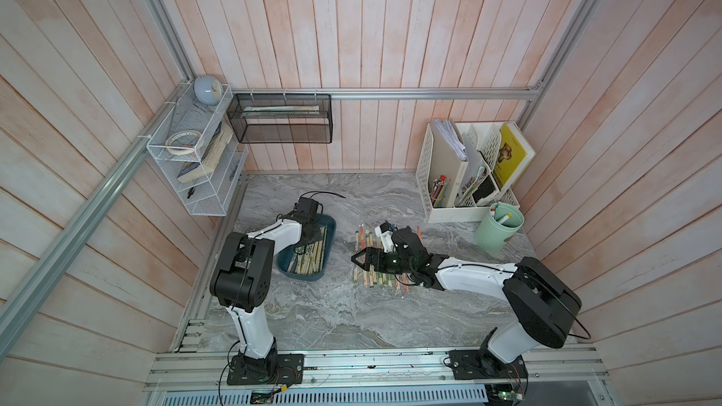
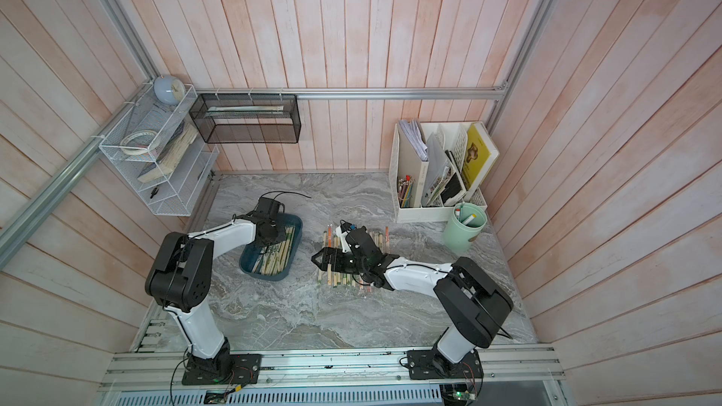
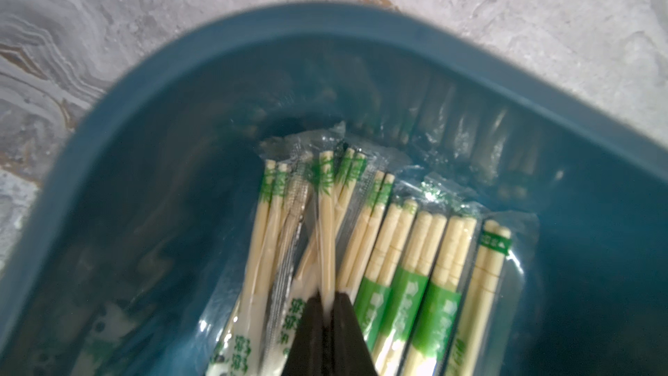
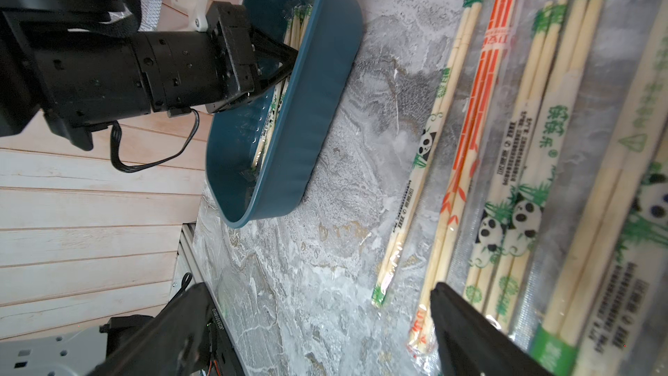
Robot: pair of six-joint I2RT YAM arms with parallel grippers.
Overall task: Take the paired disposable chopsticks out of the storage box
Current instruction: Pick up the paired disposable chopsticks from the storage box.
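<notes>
Inside the storage box (image 3: pixel 253 19), left claw (image 3: pixel 327 298) pinching paired disposable chopsticks (image 3: pixel 326 229), bare floor (image 3: pixel 173 211) beside them, right claw (image 4: pixel 318 291) wide outside.

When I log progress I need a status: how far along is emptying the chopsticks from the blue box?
Done: a row of sleeved pairs lies on the table beside the storage box. In hand: the left tool is shut on one pair inside it, not yet lifted out. Left: several more pairs lie in the box. The right tool hangs open over the row.
</notes>
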